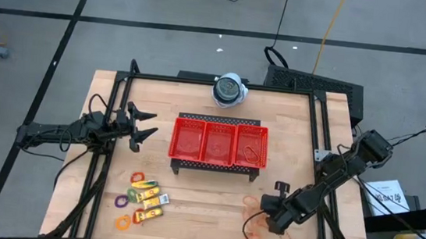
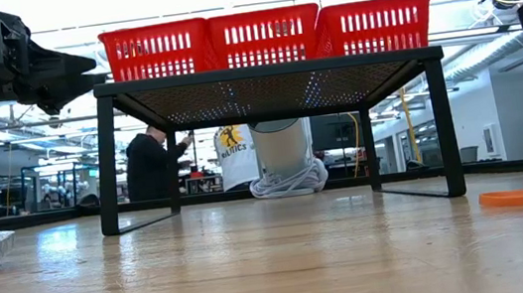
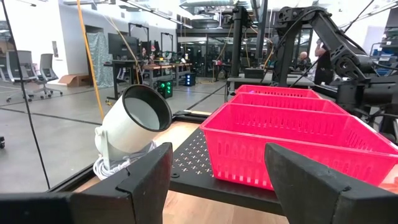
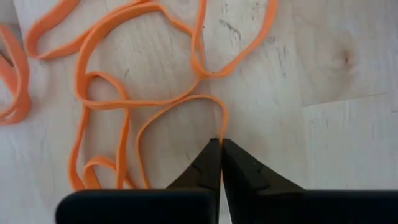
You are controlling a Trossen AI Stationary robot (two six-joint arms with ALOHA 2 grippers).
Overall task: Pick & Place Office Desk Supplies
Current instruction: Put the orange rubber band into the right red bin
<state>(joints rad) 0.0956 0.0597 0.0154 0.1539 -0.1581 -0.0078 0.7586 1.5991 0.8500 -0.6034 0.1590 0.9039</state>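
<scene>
High view: the right gripper [image 1: 271,219] is lowered onto the orange rubber bands [image 1: 254,225] at the table's [image 1: 205,201] near right. The left gripper [image 1: 143,125], fingers spread and empty, hangs left of the red mesh tray [image 1: 219,142], one band lying in the tray's right compartment. Yellow packets [image 1: 152,200] and coloured rings [image 1: 128,202] lie near left.

Low view: the tray sits on a black stand [image 2: 268,76]; a white round device [image 2: 284,159] stands behind it.

Left wrist view: open fingers [image 3: 146,177] face the tray and device.

Right wrist view: fingertips [image 4: 221,163] are closed, pinching one strand of a rubber band.
</scene>
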